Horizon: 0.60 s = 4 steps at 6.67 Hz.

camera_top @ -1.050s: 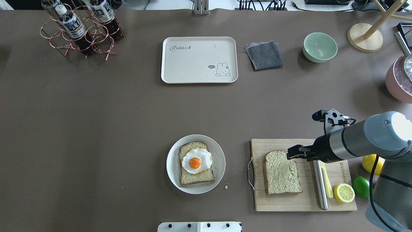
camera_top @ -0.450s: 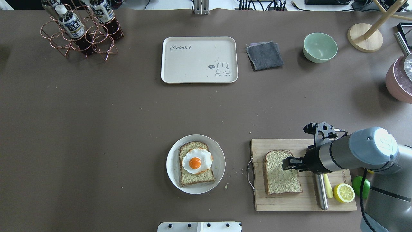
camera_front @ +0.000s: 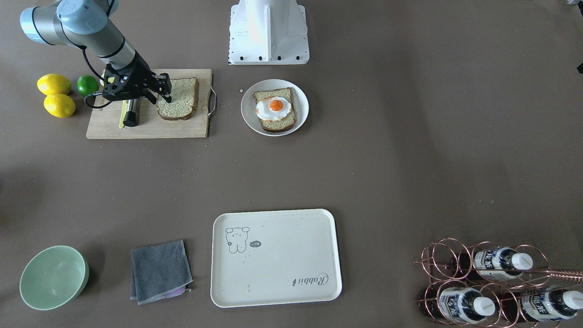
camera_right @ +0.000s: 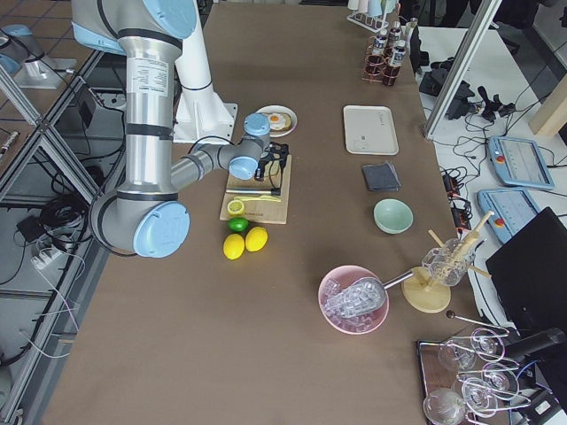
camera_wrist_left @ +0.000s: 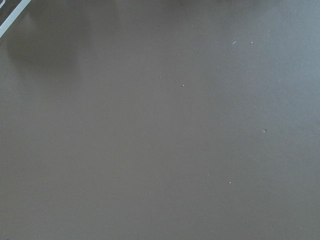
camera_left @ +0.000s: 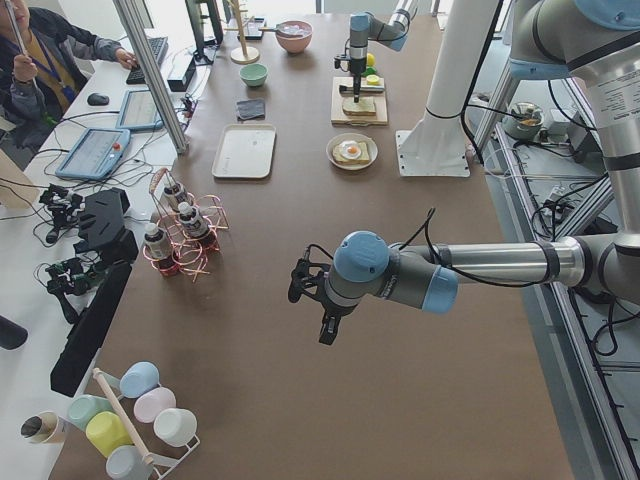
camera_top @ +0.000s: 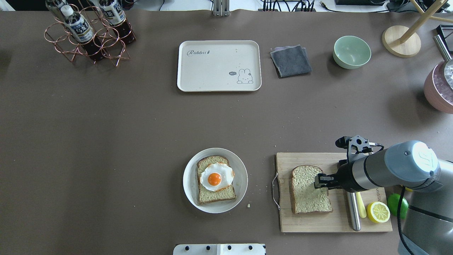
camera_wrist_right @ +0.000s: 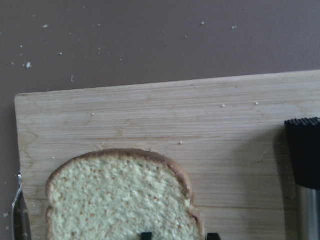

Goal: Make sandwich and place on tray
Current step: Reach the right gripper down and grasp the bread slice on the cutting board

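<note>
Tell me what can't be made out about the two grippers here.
Whether the right gripper touches the bread slice: fingertips cut off at the wrist view's bottom edge, hidden by its body overhead.

right arm (camera_top: 371, 171): brushed silver-grey metal tubes, grey joint housings. round pale blue plastic joint cap (camera_top: 412, 159) carries a faint white logo, unreadable. thin black cable (camera_front: 89, 59) sits outside the links and loops at the wrist. black metal camera bracket (camera_top: 355, 143) on the wrist, with open cut-outs and a small plug on one side. right gripper (camera_top: 319, 181): all black, two slim fingers.

left arm (camera_left: 490, 262): same build, with a silver tube, pale blue caps and a black cable over the forearm. left gripper (camera_left: 326, 332): black, detail too small to read.

white painted base pedestal (camera_front: 268, 32): row of dark screws along its foot.
</note>
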Tool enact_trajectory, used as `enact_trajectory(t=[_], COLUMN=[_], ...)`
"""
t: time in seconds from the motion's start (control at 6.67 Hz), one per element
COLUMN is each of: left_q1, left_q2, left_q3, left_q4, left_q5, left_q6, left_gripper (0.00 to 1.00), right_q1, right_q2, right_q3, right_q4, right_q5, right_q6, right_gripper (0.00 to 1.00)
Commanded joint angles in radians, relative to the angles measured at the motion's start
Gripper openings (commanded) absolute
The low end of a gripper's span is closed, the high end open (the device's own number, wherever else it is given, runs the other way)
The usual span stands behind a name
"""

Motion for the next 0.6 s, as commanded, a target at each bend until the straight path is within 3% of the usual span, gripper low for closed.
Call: enact_trajectory(t=[0.0,0.45], left_q1=[-0.002,0.000], left_q2=[0.000,0.019], left_q3=[0.002,0.004], left_q4=[0.000,-0.018], left_q5=[-0.003,-0.005], left_q6=[0.000,0.000], left_gripper=[0.98,0.98], right_q1=[0.000,0.041], right_q2=[-0.001,0.009], right_q3=[0.004,0.065], right_q4=[0.000,0.004], right_q5=[0.003,0.093], right_q6=[0.000,0.000], right_gripper=[0.00,0.00])
